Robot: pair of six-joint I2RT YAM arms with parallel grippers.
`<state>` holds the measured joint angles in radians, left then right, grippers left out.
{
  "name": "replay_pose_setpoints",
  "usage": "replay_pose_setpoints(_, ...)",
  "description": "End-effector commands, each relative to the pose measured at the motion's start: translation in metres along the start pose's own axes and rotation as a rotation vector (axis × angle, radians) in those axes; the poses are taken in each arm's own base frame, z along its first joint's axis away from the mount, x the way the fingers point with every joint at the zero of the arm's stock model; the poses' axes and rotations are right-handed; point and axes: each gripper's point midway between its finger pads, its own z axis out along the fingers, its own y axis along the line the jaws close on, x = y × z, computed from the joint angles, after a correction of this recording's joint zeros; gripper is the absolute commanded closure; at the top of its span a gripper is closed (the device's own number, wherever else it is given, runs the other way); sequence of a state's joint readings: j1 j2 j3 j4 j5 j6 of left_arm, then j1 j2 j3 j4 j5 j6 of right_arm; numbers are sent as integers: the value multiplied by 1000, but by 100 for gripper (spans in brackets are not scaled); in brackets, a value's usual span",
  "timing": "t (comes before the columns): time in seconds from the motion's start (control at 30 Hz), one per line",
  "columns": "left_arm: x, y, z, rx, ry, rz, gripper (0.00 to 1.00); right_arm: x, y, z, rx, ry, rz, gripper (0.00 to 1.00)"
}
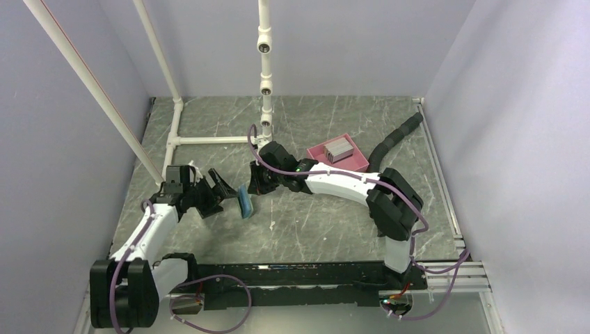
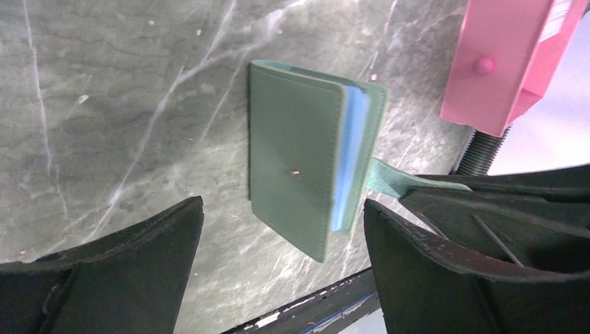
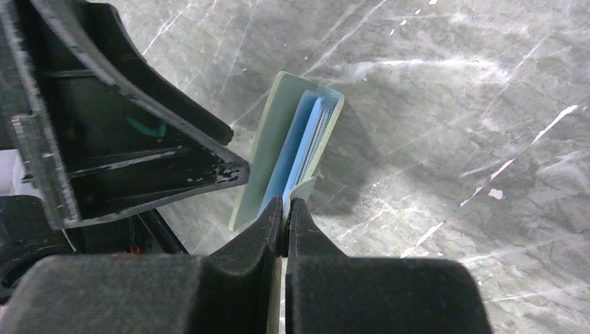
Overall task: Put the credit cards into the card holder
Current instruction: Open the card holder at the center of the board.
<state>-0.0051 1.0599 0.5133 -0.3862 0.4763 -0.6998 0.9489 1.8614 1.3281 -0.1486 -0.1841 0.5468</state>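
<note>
Currently I am pinching the card holder (image 3: 268,149) upright by its snap tab (image 2: 386,182) in the right gripper (image 3: 285,205), presumably for the wide-spread left gripper (image 2: 282,205) flanking it.

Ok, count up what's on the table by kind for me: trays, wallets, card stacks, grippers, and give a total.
pink rectangular plastic tray: 1
grey-green folding card holder: 1
stack of grey credit cards, in the tray: 1
black two-finger grippers: 2 (left gripper, right gripper)
Total: 5
</note>
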Motion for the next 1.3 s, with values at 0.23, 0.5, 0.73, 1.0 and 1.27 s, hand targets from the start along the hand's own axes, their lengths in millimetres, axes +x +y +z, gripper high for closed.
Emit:
replay_pose_setpoints(0.23, -23, -16, -8, -14, -23, 63, 21, -22, 18, -17, -42, -82, -20, 100)
replay_pose_setpoints(0.5, -16, 0, 5, -48, 1, 24, 42, -10, 3, -16, 6, -64, -6, 100)
replay_pose_setpoints(0.73, -13, 1, 5, -31, -5, 25, 50, -8, 2, -19, 10, -61, -16, 100)
replay_pose_setpoints(1.0, -17, -36, -11, 137, -48, 76, 13, -23, 18, -30, -29, -93, -27, 100)
replay_pose_setpoints(1.27, -12, -32, -6, 117, -16, 66, 14, -24, 24, -30, -63, -96, -11, 100)
